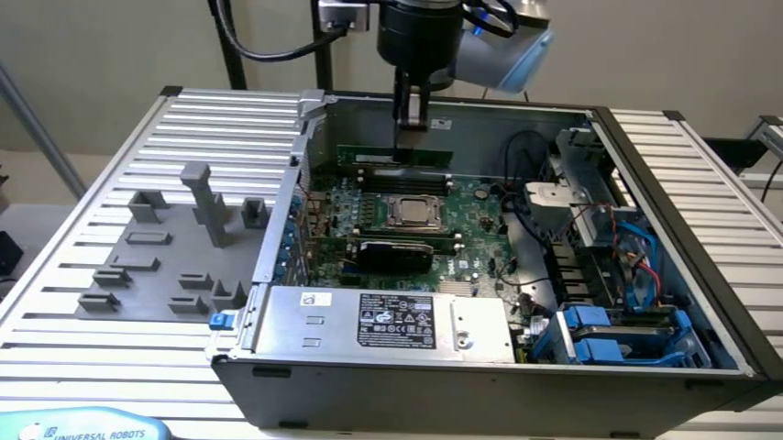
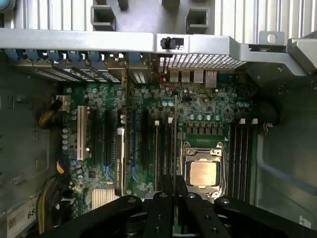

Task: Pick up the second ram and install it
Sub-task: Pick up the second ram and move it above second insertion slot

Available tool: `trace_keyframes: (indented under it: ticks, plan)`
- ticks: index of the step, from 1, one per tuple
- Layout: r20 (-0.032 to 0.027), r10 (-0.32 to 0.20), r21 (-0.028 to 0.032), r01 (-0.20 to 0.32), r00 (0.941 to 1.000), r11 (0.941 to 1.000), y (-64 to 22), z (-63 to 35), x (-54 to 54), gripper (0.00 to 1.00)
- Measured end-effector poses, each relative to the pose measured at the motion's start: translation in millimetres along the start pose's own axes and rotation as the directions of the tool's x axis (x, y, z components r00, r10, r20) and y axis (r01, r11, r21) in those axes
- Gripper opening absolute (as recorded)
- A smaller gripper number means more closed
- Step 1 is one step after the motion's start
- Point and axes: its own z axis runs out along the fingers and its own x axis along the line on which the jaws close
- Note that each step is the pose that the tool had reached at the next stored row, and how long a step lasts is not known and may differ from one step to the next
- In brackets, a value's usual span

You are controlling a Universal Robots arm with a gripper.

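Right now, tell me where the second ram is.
In the exterior view, the second ram stands on edge inside the open computer case, just beyond the CPU socket, with the gripper closed on its top edge.

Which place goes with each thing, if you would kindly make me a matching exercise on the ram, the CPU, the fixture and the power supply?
Things:
1. ram
2. CPU
3. fixture
4. power supply

Places:
a. outside the case, at the exterior view's left
b. in the gripper
c. against the case wall nearest the exterior camera
d. middle of the motherboard

Pairs: 1-b; 2-d; 3-a; 4-c
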Motion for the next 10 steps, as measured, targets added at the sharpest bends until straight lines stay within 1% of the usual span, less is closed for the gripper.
trace_keyframes:
  ticks: [2,4,10]
  plan:
    - [-0.0002,0.000,-0.0001,0.000,1.0000,1.0000,-8.8,3.4,-2.2,0.13]
    - [0.0000,0.000,0.0000,0.000,1.0000,1.0000,-14.4,6.9,-5.2,0.13]
    - [0.0003,0.008,0.0003,-0.008,1.0000,1.0000,-23.3,17.6,-10.2,0.13]
